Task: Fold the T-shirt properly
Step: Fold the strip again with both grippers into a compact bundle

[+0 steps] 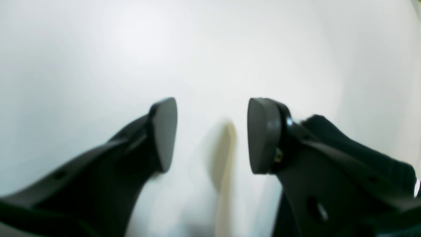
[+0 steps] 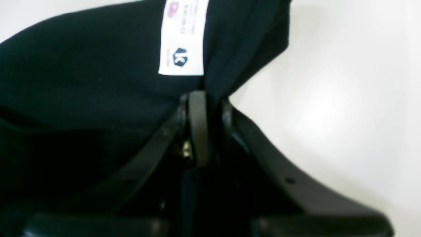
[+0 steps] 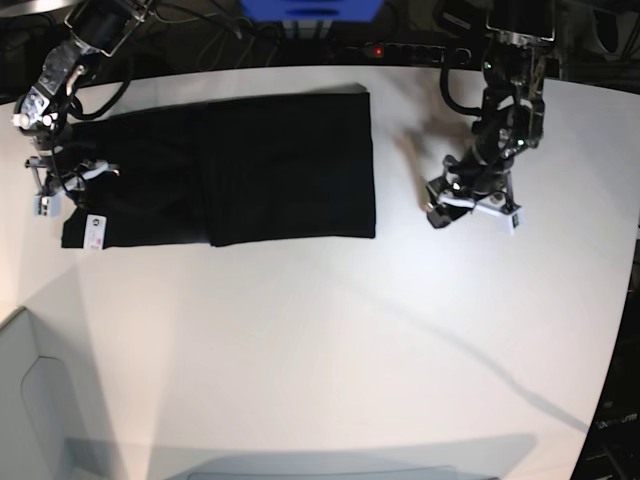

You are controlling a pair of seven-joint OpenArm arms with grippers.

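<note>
The black T-shirt (image 3: pixel 250 165) lies flat on the white table (image 3: pixel 330 340), partly folded, with a doubled panel on its right half. Its white label (image 2: pixel 182 39) shows just beyond my right gripper (image 2: pixel 207 98), whose jaws are shut on a fold of the black cloth at the shirt's left end. In the base view the right gripper (image 3: pixel 68 200) sits over that left end, near the label (image 3: pixel 96 232). My left gripper (image 1: pixel 212 135) is open with nothing between its pads. The left gripper (image 3: pixel 440 212) hangs over bare table, to the right of the shirt and apart from it.
Cables and a power strip (image 3: pixel 400 50) run along the table's far edge, beside a blue box (image 3: pixel 310 10). A pale beige mark (image 1: pixel 227 154) lies on the table under the left gripper. The table's curved edge (image 3: pixel 610 330) falls away at the right.
</note>
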